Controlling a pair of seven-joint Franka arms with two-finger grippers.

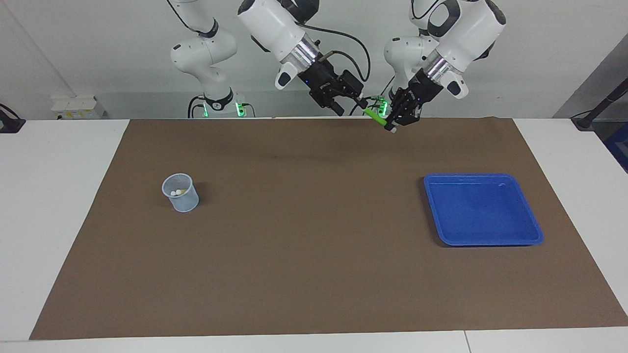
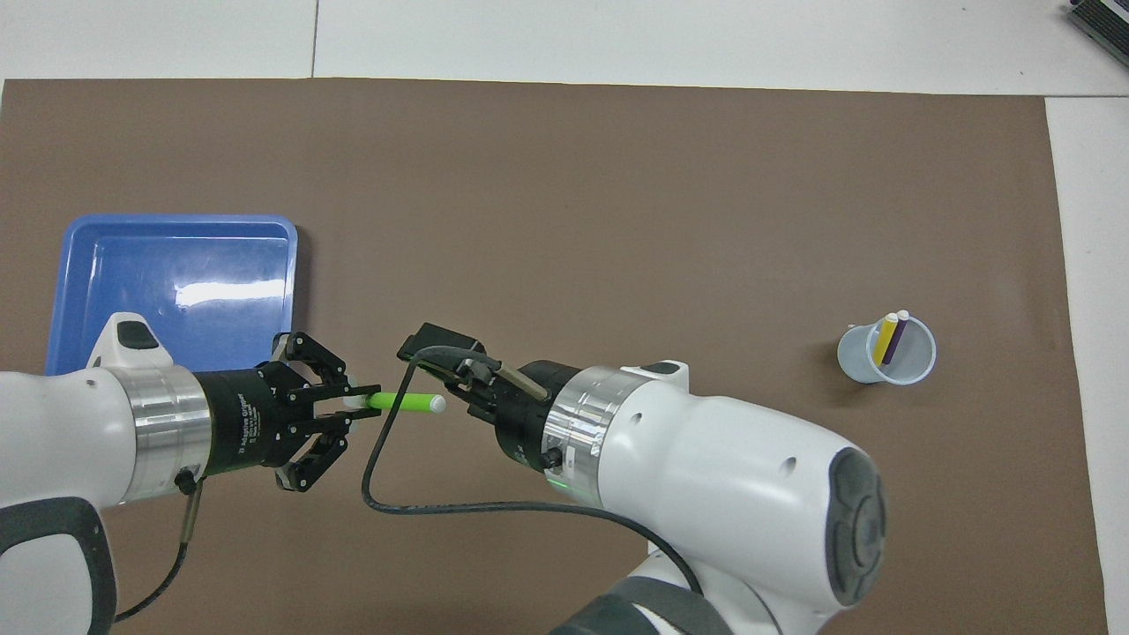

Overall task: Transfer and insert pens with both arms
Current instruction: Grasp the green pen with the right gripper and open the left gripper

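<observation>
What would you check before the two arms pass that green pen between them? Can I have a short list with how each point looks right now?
1. Left gripper shut on the green pen: ok.
2. Pen's free whitish end points toward the right gripper, with a length of the barrel bare to take: ok.
3. Right gripper open to receive: ok.
4. Right gripper already around the pen: not yet; in the facing view it is just beside the pen's tip.
5. Cup standing upright toward the right arm's end, with room beside the yellow pen and the purple pen: ok.
6. Blue tray has no pens left in it: ok.
</observation>
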